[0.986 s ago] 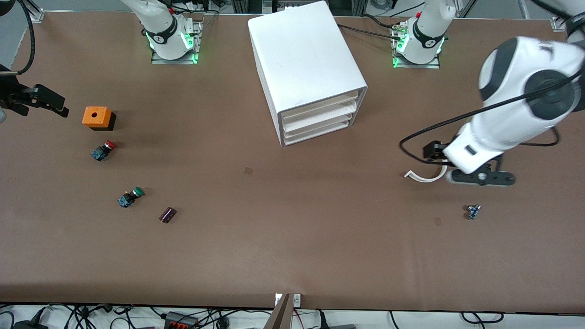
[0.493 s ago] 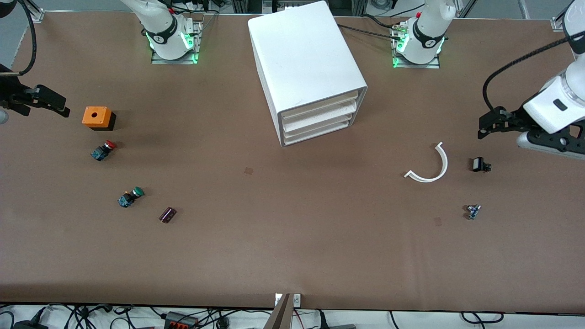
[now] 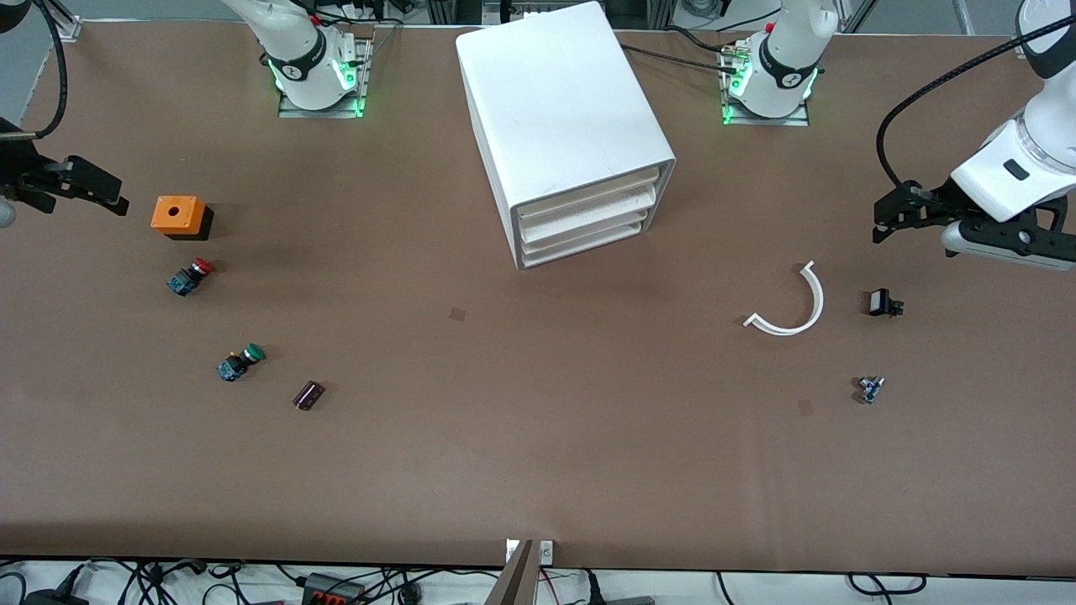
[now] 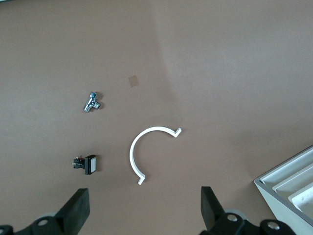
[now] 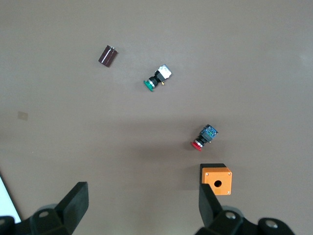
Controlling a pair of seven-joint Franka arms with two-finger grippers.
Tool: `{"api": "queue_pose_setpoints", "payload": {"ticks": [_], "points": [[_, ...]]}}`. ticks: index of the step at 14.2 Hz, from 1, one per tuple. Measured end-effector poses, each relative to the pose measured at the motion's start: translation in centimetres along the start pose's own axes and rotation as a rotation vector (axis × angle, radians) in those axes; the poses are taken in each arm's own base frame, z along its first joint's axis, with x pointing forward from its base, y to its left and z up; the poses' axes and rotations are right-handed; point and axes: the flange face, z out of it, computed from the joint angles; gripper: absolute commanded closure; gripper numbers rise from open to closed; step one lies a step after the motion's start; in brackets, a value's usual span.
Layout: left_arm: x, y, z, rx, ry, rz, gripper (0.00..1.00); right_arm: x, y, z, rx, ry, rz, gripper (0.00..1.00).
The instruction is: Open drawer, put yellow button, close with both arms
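The white cabinet (image 3: 563, 109) stands mid-table, between the arms' bases. Its uppermost drawer (image 3: 588, 190) is shut, like the two lower drawers. The yellow button is out of view. A red-capped button (image 3: 190, 276) and a green-capped button (image 3: 240, 362) lie toward the right arm's end. My left gripper (image 3: 1004, 242) hangs open and empty over the left arm's end, and its fingers (image 4: 78, 210) show in the left wrist view. My right gripper (image 5: 142, 205) is open and empty, high beside the orange box (image 5: 216, 178).
An orange box (image 3: 176, 216) with a hole and a dark capacitor (image 3: 308, 395) lie near the buttons. A white curved strip (image 3: 790, 307), a small black switch (image 3: 883, 303) and a small metal part (image 3: 870, 389) lie toward the left arm's end.
My left arm has lifted and swung away from over the curved strip toward its end of the table, uncovering the black switch. The right arm has not moved.
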Motion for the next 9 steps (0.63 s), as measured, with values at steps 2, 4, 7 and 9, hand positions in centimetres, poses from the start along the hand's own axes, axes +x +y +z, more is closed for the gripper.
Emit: {"api": "queue_pose_setpoints", "payload": {"ticks": [2, 4, 7, 9], "points": [[-0.28, 0.12, 0.0, 0.0, -0.005, 0.001, 0.0, 0.0, 0.0, 0.03, 0.0, -0.001, 0.0, 0.0], [-0.59, 0.17, 0.06, -0.002, -0.02, 0.001, 0.0, -0.01, 0.01, 0.08, 0.0, -0.002, -0.001, 0.0], [-0.72, 0.16, 0.01, -0.002, -0.025, 0.001, 0.0, -0.02, 0.01, 0.13, 0.0, -0.003, -0.001, 0.0], [-0.72, 0.16, 0.02, -0.003, -0.025, 0.0, 0.0, -0.02, 0.01, 0.13, 0.0, -0.003, -0.001, 0.0]]}}
